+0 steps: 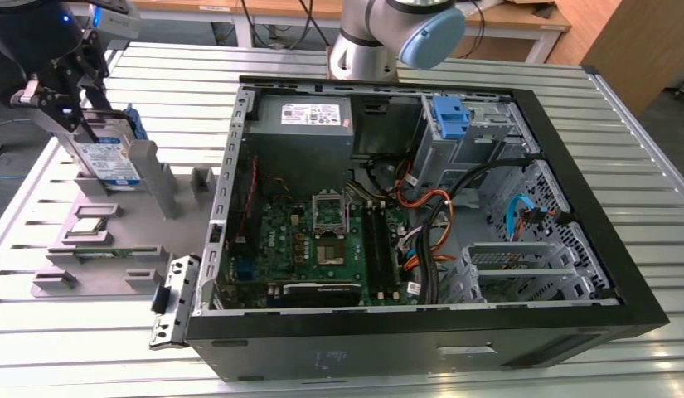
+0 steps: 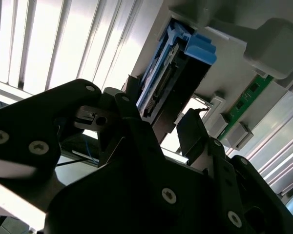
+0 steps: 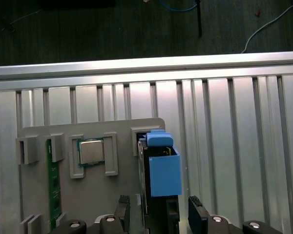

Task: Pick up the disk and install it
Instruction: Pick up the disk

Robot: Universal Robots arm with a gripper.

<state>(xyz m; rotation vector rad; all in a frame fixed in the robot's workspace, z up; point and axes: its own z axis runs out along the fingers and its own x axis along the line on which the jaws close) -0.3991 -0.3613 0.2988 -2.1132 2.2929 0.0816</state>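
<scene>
The disk [image 1: 107, 162] stands on edge in a slot of the grey holder plate [image 1: 137, 236], at the exterior view's left, well apart from the open computer case [image 1: 640, 307]. The gripper [image 3: 160, 215] hangs over the disk's upper end. The first wrist view shows both fingers [image 3: 198, 217] flanking the blue carrier, jaws apart, with a narrow gap on each side. It also shows the processor chip [image 3: 91, 151] and the memory stick [image 3: 50, 185] beside the disk. The exterior view alone shows a blue bracket [image 1: 450, 116] on the case's drive cage.
</scene>
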